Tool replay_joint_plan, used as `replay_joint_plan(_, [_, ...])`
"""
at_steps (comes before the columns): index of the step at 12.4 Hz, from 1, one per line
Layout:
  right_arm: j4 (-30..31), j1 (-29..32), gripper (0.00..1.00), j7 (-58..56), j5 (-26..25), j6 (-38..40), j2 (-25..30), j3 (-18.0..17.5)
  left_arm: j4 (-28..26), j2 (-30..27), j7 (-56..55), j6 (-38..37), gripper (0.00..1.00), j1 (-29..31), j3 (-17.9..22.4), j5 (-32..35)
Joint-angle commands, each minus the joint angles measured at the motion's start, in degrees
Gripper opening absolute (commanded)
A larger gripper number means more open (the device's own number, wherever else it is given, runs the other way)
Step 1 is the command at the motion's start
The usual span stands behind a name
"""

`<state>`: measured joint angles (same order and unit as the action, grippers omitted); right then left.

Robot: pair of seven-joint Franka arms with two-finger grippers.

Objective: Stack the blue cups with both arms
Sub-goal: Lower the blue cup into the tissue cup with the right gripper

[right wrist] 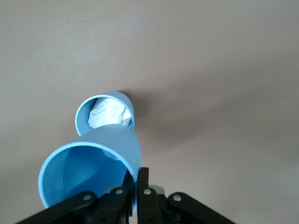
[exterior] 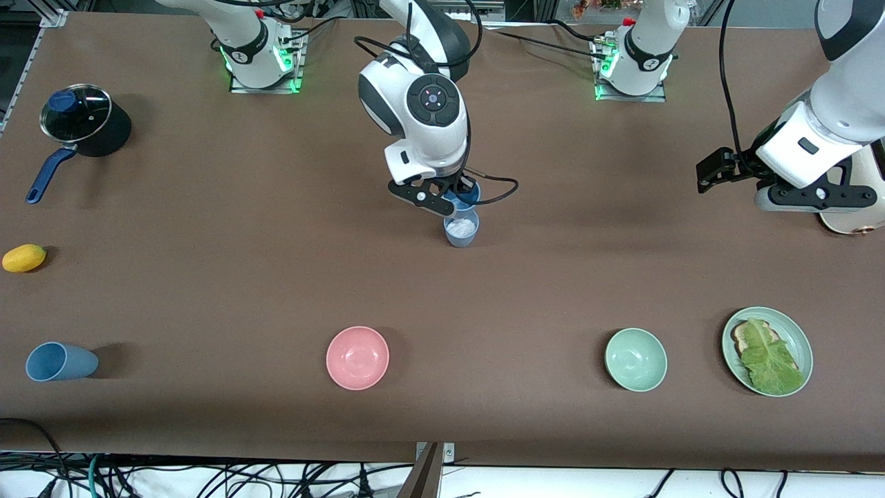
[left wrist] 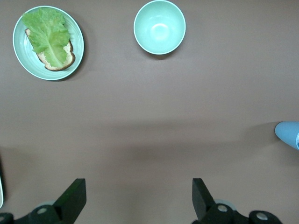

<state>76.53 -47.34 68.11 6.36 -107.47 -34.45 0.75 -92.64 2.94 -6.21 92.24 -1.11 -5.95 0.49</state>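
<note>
While the right gripper [exterior: 453,197] holds one blue cup [exterior: 464,194] by its rim, jaws closed on the wall, that held cup hangs tilted just above a second, upright blue cup [exterior: 462,229] standing near the middle of the table [exterior: 276,277]. To seat it well, the held cup should probably be brought level, its base centred over the lower mouth, and then lowered straight down before the jaws release; a tilted entry risks catching the lower rim and tipping the standing cup. Note that the standing cup is not empty: a crumpled white wad [right wrist: 108,113], possibly paper, sits inside it and may keep the upper cup from nesting fully. The held cup appears empty in the right wrist view. A third blue cup [exterior: 61,362] lies on its side at the right arm's end of the table, nearer the front camera, with its contents not visible. The left gripper [left wrist: 139,200] waits over bare table at the left arm's end, jaws spread wide and holding nothing. Among the other containers, the pink bowl [exterior: 357,357] and pale green bowl [exterior: 636,359] are empty, the green plate [exterior: 802,339] carries toast [exterior: 745,336] under a lettuce leaf [exterior: 771,358], and a lidded pot [exterior: 79,121] stands closed.
</note>
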Motion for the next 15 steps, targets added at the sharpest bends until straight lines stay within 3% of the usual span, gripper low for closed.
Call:
replay_joint_plan(1, [-0.3,-0.7,0.00,0.5,-0.9,0.3,0.4,0.4,1.1,0.5,1.4,-0.8,1.00,0.4,-0.1,-1.2])
replay_joint_plan(15, [-0.6,-0.4,0.00,0.5,-1.7,-2.2,-0.5,0.6,1.1,0.5,1.4,-0.8,1.00,0.4,0.0,-1.1])
